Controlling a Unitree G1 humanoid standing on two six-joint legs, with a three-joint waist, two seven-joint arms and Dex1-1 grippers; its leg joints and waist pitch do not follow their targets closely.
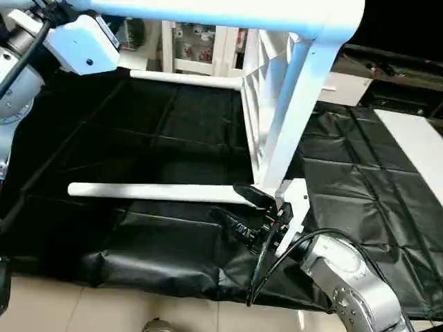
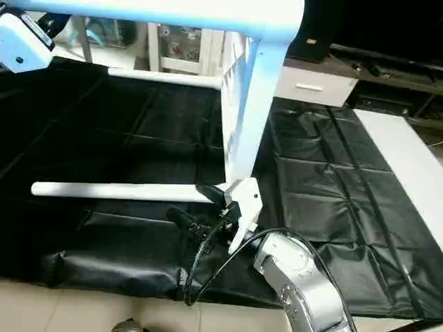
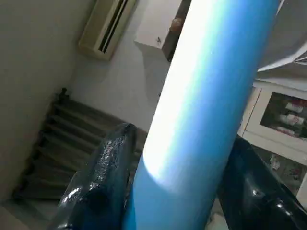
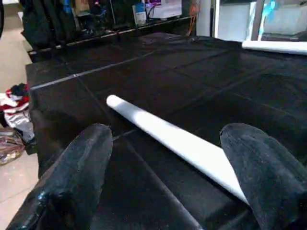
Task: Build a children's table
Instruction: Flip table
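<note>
A: Table top (image 1: 259, 97) is standing on edge on the black cover (image 1: 360, 187), legs sticking out sideways. Left gripper (image 3: 180, 158) is straddling the upper leg (image 1: 228, 12), fingers close either side; can't tell if it's clamping.

B: Right gripper (image 4: 163, 158)?

A: Gaping wide, empty, w/ the lower leg (image 4: 168, 134) lying beyond its fingers. Risk: top's tipping if the left slips.

Left arm (image 1: 76, 41) raised, right fingers (image 4: 261, 172) spread — forearm low
</note>
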